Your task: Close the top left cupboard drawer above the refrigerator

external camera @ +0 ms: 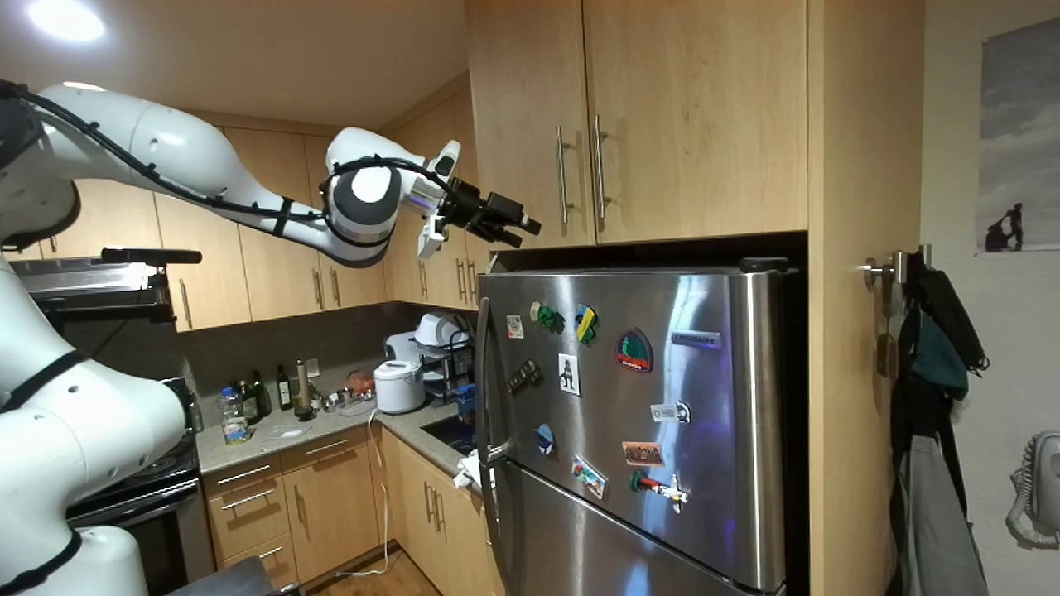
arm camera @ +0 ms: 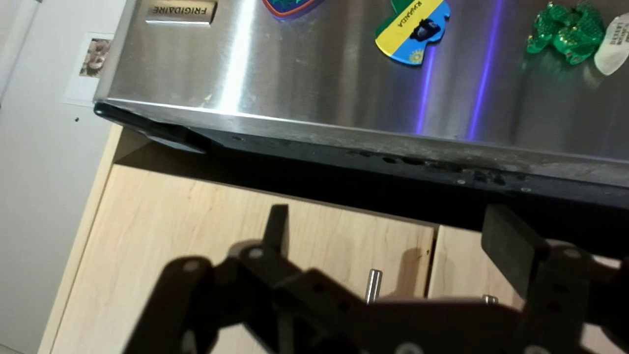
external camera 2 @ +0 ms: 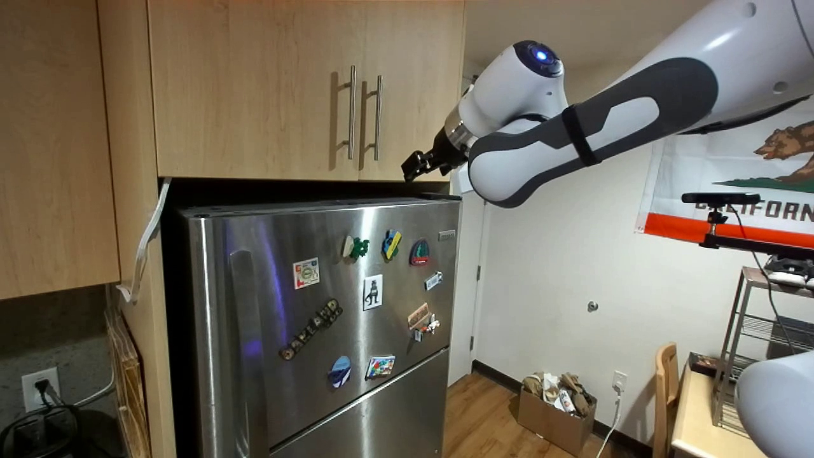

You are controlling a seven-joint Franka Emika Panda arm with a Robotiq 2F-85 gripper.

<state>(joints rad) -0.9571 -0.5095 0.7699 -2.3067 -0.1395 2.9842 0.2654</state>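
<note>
Top left cupboard drawer (external camera 2: pixel 254 89), beyond the gripper (arm camera: pixel 387 223): upright front faced toward it, long axis of bar handle (external camera 2: pixel 351 111) vertical. Fingers (arm camera: pixel 511 248) stood spread apart. Refrigerator (external camera: pixel 604 422): stood below the gripper.

The countertop (external camera: pixel 338 423) carries bottles (external camera: pixel 249 404) and a cooker (external camera: pixel 399 387)

The 2 exterior views share the refrigerator (external camera: pixel 604 414) from opposing angles. Inverted, the wrist view faces its top edge (arm camera: pixel 344 132) more closely.

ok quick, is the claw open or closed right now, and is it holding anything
Claw: wide open in the wrist view, holding nothing.
</note>
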